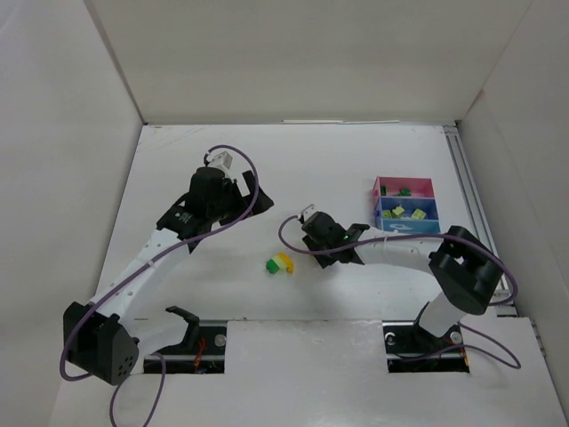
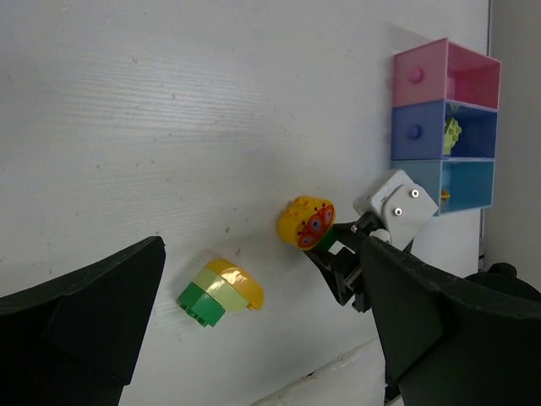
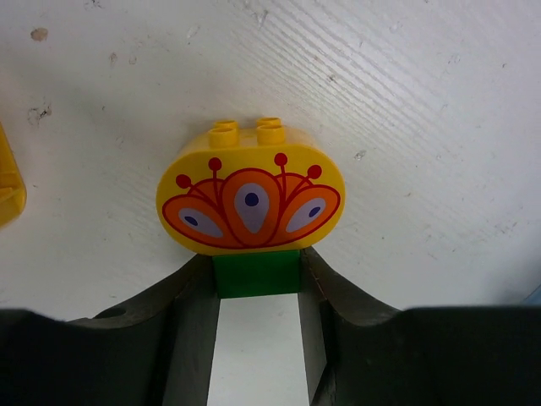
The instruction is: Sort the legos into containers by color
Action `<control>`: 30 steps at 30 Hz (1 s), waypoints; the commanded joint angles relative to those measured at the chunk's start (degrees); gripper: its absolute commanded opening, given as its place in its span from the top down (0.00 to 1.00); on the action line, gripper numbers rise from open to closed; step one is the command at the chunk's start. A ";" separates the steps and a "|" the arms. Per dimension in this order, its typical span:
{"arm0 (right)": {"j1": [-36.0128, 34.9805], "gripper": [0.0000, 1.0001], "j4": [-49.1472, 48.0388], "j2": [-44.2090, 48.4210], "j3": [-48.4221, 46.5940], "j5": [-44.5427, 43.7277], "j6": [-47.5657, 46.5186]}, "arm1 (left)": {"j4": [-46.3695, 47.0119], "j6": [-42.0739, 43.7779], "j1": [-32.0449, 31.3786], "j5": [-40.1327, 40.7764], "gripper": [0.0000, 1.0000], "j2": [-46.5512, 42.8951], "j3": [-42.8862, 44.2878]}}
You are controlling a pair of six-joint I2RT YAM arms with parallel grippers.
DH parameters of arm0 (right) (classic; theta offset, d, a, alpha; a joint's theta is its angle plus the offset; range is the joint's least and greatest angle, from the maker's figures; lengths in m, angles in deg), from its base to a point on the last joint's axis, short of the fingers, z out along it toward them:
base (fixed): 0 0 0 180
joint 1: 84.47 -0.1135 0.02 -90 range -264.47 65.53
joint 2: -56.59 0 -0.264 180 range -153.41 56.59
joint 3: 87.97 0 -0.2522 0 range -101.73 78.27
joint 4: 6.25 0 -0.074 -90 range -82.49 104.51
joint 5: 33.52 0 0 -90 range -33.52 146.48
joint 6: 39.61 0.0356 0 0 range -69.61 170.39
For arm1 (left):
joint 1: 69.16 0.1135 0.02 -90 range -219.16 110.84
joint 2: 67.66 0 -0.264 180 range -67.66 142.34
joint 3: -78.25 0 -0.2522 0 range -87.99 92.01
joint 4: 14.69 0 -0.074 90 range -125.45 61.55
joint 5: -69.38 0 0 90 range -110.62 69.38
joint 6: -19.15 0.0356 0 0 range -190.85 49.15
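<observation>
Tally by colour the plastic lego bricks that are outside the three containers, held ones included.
Yellow: 2, flower-printed oval brick, rounded yellow brick in the loose clump
Green: 2, held green brick in the right gripper, second green brick in the clump
Pale yellow-green: 1, pale yellow-green brick in the clump
Total: 5

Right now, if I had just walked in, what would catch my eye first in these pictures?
First, the yellow oval block painted with an orange fan pattern, sitting on a green brick pinched between the fingers of the right gripper. Next, a small green-and-yellow clump of bricks lying near the middle of the white table. Then the pink, dark blue and light blue trays in a row at its far right.
</observation>
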 commanded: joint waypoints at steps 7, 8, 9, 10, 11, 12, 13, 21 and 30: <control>1.86 0.87 -9.76 15.62 2.79 6.02 -13.38 | 8.31 5.09 0.23 -17.64 0.00 2.65 1.41; 2.39 0.87 -10.55 17.39 2.79 10.30 -14.88 | 9.63 5.09 0.23 -22.36 0.00 2.65 1.41; 2.92 0.89 -11.34 19.23 3.40 13.12 -16.90 | 12.77 5.09 0.23 -24.76 0.00 2.65 0.10; 2.92 0.89 -12.83 22.56 3.41 15.15 -19.44 | 14.81 5.09 0.23 -27.22 0.00 2.65 -0.61; 3.44 0.89 -13.45 24.07 3.41 18.13 -20.34 | 16.91 3.87 0.23 -32.20 0.00 2.13 -1.31; 3.45 0.87 -14.07 25.30 3.41 19.99 -21.05 | 19.28 3.25 0.23 -34.77 0.00 2.13 -2.71; 3.45 0.87 -14.68 26.88 3.41 21.40 -21.05 | 23.66 2.55 0.23 -36.98 0.00 2.13 -3.25; 4.06 0.87 -16.54 27.51 -0.72 27.21 -22.81 | 24.58 2.28 -2.06 -37.52 0.00 3.18 -1.84; 4.06 0.87 -17.59 26.28 -3.00 28.01 -22.81 | 19.77 3.06 -3.98 -29.36 0.04 3.18 -0.36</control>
